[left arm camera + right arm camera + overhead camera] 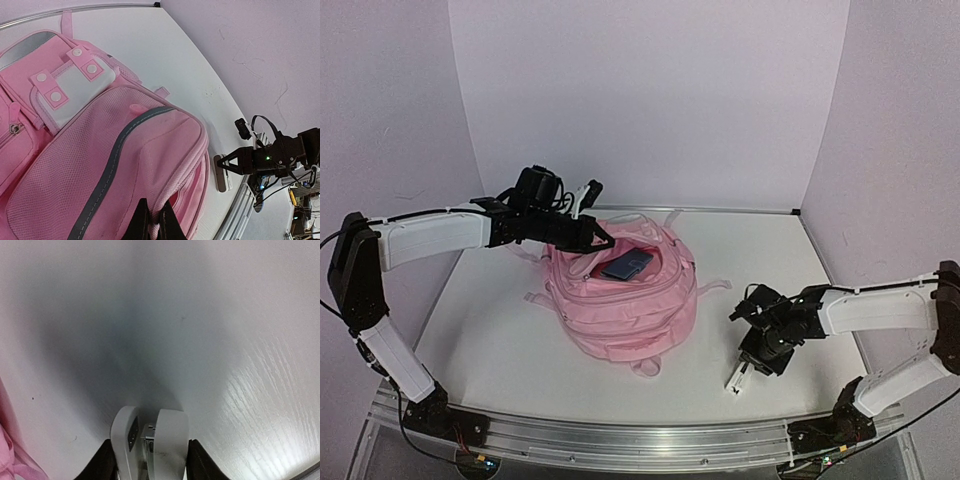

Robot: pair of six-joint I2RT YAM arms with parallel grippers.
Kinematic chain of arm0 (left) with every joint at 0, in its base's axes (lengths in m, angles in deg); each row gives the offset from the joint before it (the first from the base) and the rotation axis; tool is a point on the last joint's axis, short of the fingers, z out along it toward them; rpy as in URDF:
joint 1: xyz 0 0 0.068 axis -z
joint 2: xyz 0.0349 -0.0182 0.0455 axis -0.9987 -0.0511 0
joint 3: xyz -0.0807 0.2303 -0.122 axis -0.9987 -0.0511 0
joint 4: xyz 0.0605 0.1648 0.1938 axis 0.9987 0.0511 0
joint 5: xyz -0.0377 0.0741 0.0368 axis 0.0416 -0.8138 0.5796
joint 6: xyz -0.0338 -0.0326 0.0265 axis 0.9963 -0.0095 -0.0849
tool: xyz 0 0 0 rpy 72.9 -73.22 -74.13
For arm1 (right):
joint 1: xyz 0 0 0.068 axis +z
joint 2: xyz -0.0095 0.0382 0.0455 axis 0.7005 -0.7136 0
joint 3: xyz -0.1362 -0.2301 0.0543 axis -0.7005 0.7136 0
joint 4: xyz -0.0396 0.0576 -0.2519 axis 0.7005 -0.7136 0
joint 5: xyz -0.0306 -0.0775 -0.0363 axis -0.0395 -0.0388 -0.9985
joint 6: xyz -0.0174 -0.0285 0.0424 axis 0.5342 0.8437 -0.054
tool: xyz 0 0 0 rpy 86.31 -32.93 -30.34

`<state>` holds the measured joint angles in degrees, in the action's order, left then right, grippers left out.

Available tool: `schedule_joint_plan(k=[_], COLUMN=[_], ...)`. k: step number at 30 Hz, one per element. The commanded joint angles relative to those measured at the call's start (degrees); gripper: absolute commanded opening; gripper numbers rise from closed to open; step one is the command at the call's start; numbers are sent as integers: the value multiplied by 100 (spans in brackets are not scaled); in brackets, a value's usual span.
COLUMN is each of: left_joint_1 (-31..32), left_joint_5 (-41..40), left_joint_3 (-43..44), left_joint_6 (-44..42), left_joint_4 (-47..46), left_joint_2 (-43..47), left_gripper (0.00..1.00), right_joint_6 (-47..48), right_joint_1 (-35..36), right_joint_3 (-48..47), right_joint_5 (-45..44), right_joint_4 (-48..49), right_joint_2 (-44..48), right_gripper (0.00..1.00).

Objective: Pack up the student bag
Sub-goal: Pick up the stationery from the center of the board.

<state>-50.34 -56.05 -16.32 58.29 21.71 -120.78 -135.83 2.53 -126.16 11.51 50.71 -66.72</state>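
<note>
— Progress, from overhead: student bag is lying mid-table, mouth gaping, a dark flat case sitting inside.
— Left wrist: left gripper is pinching the bag's rim, jaws narrow.
— Right wrist: right gripper is closing on a white stapler-like piece, seemingly awaiting packing.
— White table is bearing everything; pale lilac walls are enclosing it.

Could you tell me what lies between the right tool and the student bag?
Between right tool and student bag: only bare table, per the top view.
</note>
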Motion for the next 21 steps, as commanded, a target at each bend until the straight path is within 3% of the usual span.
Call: schedule_joint_plan(k=[1,4,9,14,17,21], left_joint_1=[-123,-122,-122,-122,-117,-105], left_joint_5=[70,287,516,728,932,1120], left_joint_3=[451,541,717,893,959,1127], left_joint_6=[12,-31,-47,167,357,464], left_joint_4=[-378,-363,-277,-225,-352,-358], left_joint_2=[267,212,134,50,-18,-153], left_gripper=[0,0,0,0,0,0], right_joint_6=[443,997,2256,2817,2958,3061], right_joint_1=[-15,9,162,166,167,170], right_joint_3=[-522,-950,-1798,-2087,-2268,-2908], right_joint_5=[-322,-541,-896,-946,-563,173], right_joint_4=[-199,-190,351,1479,2263,2545], right_joint_2=[33,215,606,738,409,-451], right_gripper=[16,1,0,0,0,0])
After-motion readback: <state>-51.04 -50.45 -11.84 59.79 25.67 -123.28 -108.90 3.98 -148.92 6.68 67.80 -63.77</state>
